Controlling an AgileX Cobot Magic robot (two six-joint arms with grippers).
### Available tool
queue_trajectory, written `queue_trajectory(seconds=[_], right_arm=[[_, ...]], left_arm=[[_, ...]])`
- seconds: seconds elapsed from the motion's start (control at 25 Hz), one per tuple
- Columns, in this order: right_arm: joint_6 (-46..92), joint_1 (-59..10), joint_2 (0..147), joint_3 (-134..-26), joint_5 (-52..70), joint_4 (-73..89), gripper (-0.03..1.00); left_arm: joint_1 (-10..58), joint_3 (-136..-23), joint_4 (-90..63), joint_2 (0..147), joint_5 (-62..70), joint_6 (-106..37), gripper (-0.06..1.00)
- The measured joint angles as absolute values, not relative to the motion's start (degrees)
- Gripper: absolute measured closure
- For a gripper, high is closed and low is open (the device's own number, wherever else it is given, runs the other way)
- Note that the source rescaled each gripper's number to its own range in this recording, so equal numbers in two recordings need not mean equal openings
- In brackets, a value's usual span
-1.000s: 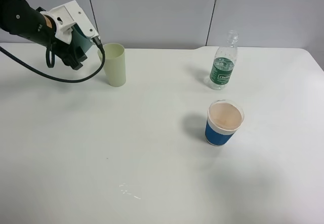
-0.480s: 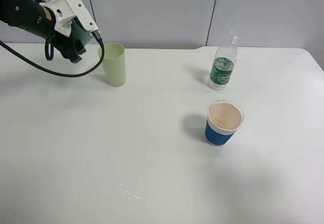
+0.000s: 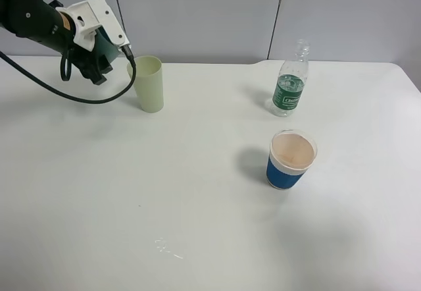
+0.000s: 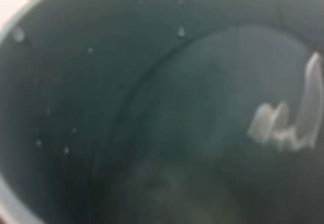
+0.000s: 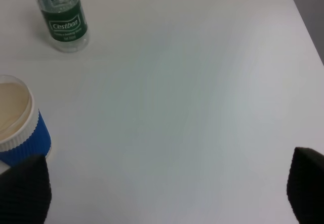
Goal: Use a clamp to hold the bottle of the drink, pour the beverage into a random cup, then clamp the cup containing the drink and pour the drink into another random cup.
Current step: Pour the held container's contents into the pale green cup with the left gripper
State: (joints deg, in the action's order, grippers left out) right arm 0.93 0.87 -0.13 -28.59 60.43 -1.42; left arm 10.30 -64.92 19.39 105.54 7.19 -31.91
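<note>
My left clamp (image 3: 99, 57) is shut on the teal cup (image 3: 107, 45) and holds it tipped on its side above the table, just left of the pale yellow-green tumbler (image 3: 149, 83). The left wrist view is filled by the teal cup's dark green inside (image 4: 152, 107), where droplets cling to the wall. The bottle (image 3: 289, 83) stands upright at the back right, uncapped; its green label also shows in the right wrist view (image 5: 63, 16). My right gripper (image 5: 164, 191) is open over bare table, and only its two black fingertips (image 5: 23, 188) show. It is out of the high view.
A short blue cup with a white rim (image 3: 290, 160) stands in front of the bottle, holding a pale tan liquid; it is also beside the left fingertip in the right wrist view. A small wet patch (image 3: 168, 247) lies near the table's front. The table edge (image 5: 304, 21) runs at the right.
The left arm has lifted the teal cup slightly up and back, beside the yellow-green tumbler. Bottle, blue cup and tumbler have not moved.
</note>
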Motion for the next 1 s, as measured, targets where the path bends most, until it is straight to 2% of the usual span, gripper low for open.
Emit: queue_trajectory(seconds=[1.0], right_arm=[[0.9,0.9,-0.1,-28.6,60.4,-1.4,0.12]], left_arm=[[10.4,-64.9,26.7,105.5,7.7,-31.2,0.94]])
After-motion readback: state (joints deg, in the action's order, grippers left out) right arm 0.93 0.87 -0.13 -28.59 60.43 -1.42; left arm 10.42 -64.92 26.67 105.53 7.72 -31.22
